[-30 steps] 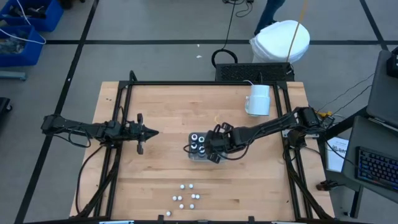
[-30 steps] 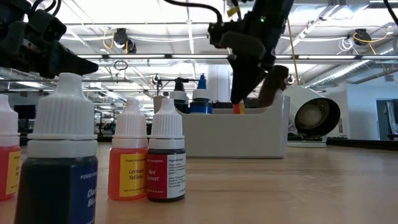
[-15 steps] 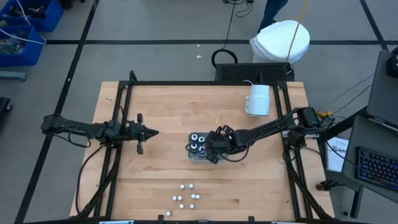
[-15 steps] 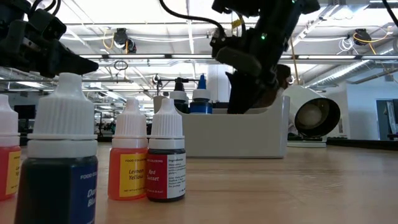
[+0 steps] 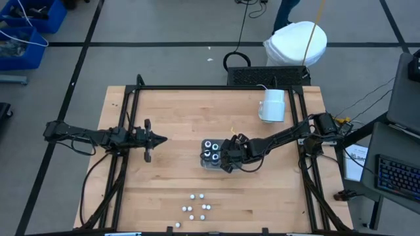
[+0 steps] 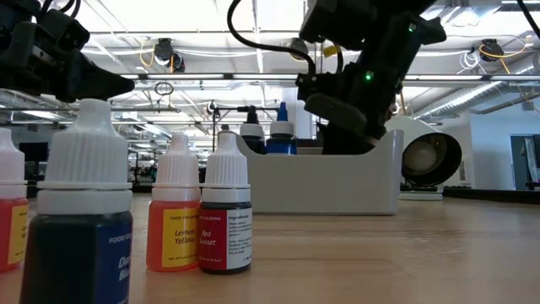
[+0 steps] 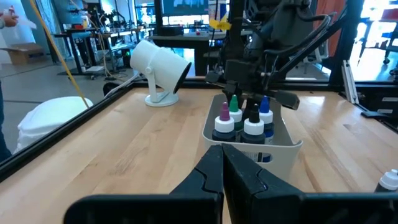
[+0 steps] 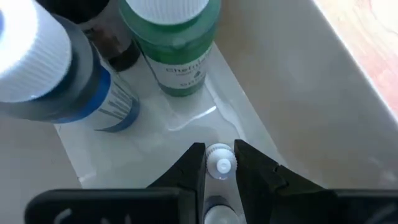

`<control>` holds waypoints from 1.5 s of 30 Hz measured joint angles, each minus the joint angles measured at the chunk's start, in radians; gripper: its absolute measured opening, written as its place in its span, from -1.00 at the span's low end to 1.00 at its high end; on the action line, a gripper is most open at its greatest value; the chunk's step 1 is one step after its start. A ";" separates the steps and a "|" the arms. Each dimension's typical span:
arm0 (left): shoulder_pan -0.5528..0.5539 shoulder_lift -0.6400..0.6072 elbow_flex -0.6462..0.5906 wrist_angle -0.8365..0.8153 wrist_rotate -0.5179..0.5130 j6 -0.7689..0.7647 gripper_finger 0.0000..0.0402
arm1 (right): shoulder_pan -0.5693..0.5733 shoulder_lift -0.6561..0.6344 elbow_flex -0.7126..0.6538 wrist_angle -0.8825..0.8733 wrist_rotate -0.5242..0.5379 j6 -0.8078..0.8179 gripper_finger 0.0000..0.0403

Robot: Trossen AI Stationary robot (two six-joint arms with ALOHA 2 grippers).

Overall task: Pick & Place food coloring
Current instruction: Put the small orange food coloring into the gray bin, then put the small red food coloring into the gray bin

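A white rectangular tray [image 5: 205, 162] stands mid-table with larger bottles upright in it, among them a blue one [image 8: 68, 74] and a green one [image 8: 177, 43]. My right gripper [image 5: 226, 159] reaches down into the tray, shut on a tiny white-capped food coloring bottle [image 8: 219, 163]. In the low view the tray wall [image 6: 321, 181] hides the fingertips. Several more small food coloring bottles [image 5: 197, 207] stand near the table's front edge; blue [image 6: 80, 219], yellow [image 6: 175, 215] and red [image 6: 226, 215] ones show close up. My left gripper [image 5: 159, 138] hovers shut at the left. My right gripper pinches the tiny bottle's white ribbed cap [image 8: 219, 160] between its two fingers [image 8: 194, 163]. The fingers slant down from above, from the table's right side. The bottle sits cap-up inside the tray; its body is hidden under the cap, and whether its base rests on the tray floor I cannot tell.
A white lamp [image 5: 273, 105] stands at the far right of the table. Black frame rails [image 5: 125, 131] run along the table's left and right sides. Bare wood lies between the tray and the small bottles at the front.
My right gripper has gone down into the tray with the small bottle, staying shut on it; the bottle's red body, which hung in view above the tray wall, is now hidden inside. The tray has shifted slightly toward the table's right.
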 joint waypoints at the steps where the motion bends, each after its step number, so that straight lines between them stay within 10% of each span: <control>1: 0.000 0.000 0.000 0.000 0.000 0.000 -0.97 | 0.000 0.000 0.000 0.000 0.000 0.000 -0.71; 21: 0.000 0.000 0.000 -0.001 0.000 0.001 -0.97 | -0.002 -0.009 0.000 0.005 -0.002 -0.021 -0.37; 36: 0.000 0.000 0.000 -0.005 0.000 0.000 -0.97 | 0.054 -0.319 0.000 -0.001 0.010 -0.115 -0.43; 45: 0.000 0.000 0.000 -0.013 0.000 -0.001 -0.97 | 0.208 -0.467 -0.288 0.513 0.077 -0.181 -0.91</control>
